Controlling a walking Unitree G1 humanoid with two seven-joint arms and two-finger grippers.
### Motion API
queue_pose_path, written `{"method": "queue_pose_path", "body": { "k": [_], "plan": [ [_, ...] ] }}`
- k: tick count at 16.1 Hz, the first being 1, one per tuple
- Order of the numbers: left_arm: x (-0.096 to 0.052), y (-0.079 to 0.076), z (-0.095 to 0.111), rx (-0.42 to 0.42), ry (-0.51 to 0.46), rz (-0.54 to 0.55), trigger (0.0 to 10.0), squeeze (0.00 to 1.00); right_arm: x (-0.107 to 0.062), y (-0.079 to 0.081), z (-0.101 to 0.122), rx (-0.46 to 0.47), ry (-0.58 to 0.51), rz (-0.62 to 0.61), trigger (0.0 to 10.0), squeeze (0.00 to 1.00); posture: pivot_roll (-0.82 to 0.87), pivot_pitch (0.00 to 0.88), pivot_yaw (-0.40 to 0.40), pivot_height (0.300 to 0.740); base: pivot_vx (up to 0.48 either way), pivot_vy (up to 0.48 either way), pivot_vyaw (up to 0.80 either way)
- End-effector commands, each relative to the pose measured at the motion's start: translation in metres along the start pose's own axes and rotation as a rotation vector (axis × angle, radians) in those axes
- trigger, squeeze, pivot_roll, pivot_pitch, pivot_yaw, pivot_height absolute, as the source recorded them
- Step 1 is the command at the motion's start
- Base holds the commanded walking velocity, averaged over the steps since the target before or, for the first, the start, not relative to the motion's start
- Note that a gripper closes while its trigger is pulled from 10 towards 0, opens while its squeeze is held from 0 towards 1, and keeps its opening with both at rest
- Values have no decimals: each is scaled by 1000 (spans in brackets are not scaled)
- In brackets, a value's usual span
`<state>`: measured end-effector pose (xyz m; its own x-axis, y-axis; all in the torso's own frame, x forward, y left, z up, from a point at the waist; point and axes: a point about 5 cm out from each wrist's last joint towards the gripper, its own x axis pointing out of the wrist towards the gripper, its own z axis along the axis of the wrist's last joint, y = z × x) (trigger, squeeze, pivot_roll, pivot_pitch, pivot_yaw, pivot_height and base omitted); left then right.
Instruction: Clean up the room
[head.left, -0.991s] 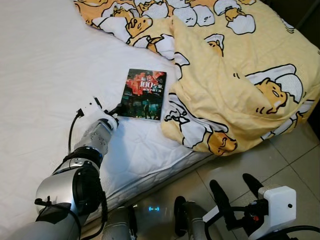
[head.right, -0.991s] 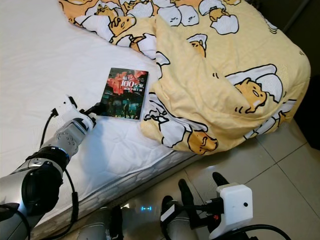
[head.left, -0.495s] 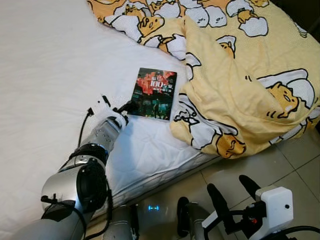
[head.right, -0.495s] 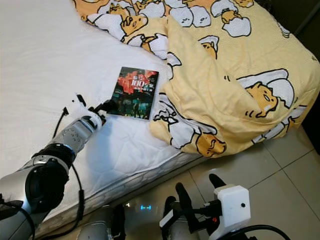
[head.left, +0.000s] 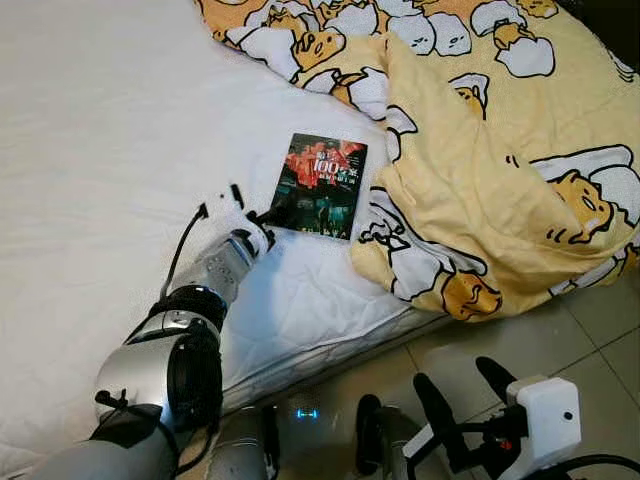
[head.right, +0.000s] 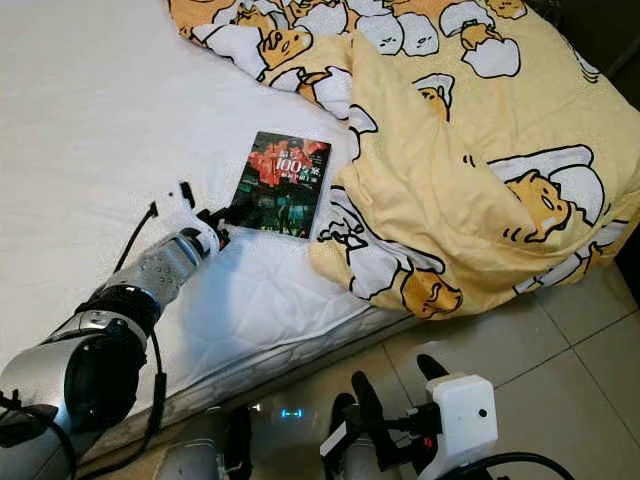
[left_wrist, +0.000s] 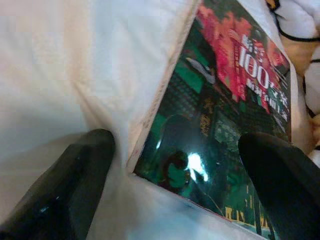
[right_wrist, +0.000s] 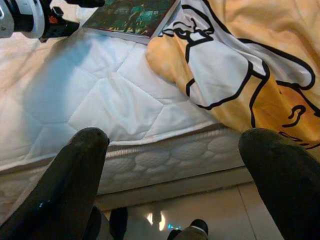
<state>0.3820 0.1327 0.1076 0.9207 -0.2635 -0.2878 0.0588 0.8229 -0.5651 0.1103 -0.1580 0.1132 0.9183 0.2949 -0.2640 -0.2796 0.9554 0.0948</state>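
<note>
Where left hand (head.left: 268, 214) splayed: one book (head.left: 323, 185).

A home bedroom. A bed (head.left: 90, 150) with a white quilted mattress fills the scene, a yellow cartoon-print duvet (head.left: 500, 150) bunched at 2 o'clock. Pale floor tiles (head.left: 590, 340) show at 4 o'clock.

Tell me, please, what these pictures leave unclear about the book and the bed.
- Book: small cover text too blurred to read, left eye view; far corner cut off, left wrist view.
- Sheet under the yellow blanket: hidden by it.
- Left end effector: open around the book's corner; contact unclear.
</note>
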Motion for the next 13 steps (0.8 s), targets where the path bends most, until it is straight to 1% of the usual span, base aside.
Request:
{"method": "queue_pose_path", "body": {
  "k": [1, 3, 4, 6, 7, 8, 9, 10, 11, 13],
  "plan": [
    [2, -9, -13, 9, 45, -55, 10000, 0, -3, 1, -6, 6, 28, 6, 10000, 0, -266, 285, -7, 710, 0, 0, 0],
    [1, -9, -12, 10, 29, -64, 10000, 0, -2, 1, -7, 6, 29, 10, 10000, 0, -262, 281, -5, 710, 0, 0, 0],
    [1, -10, -13, -27, 34, -72, 10000, 0, -1, 1, -8, 6, 29, 12, 10000, 0, -260, 278, -6, 710, 0, 0, 0],
    [0, -11, -31, -54, 96, -69, 10000, 0, -1, 1, -10, 5, 34, 22, 10000, 0, -256, 274, -7, 710, 0, 0, 0],
    [0, -11, -34, -62, 105, -65, 10000, 0, 0, 1, -10, 5, 34, 23, 10000, 0, -257, 273, -9, 710, 0, 0, 0],
    [-2, -6, -48, -137, 133, -28, 10000, 0, -1, 2, -11, 4, 37, 26, 10000, 0, -257, 273, -9, 710, 0, 0, 0],
    [-2, -6, -50, -174, 135, -22, 10000, 0, -1, 2, -11, 4, 39, 26, 10000, 0, -268, 273, -12, 710, 0, 0, 0],
    [-2, -8, -50, -192, 132, -27, 10000, 0, -2, 1, -11, 3, 40, 25, 10000, 0, -268, 273, -12, 710, 0, 0, 0],
    [0, -14, -50, -212, 133, -48, 10000, 0, -4, 0, -12, 2, 44, 21, 10000, 0, -268, 273, -12, 710, 0, 0, 0],
    [-2, -13, -58, -209, 148, -33, 10000, 0, -3, 1, -13, 2, 46, 23, 10000, 0, -266, 269, -14, 710, 0, 0, 0]
  ]
}}
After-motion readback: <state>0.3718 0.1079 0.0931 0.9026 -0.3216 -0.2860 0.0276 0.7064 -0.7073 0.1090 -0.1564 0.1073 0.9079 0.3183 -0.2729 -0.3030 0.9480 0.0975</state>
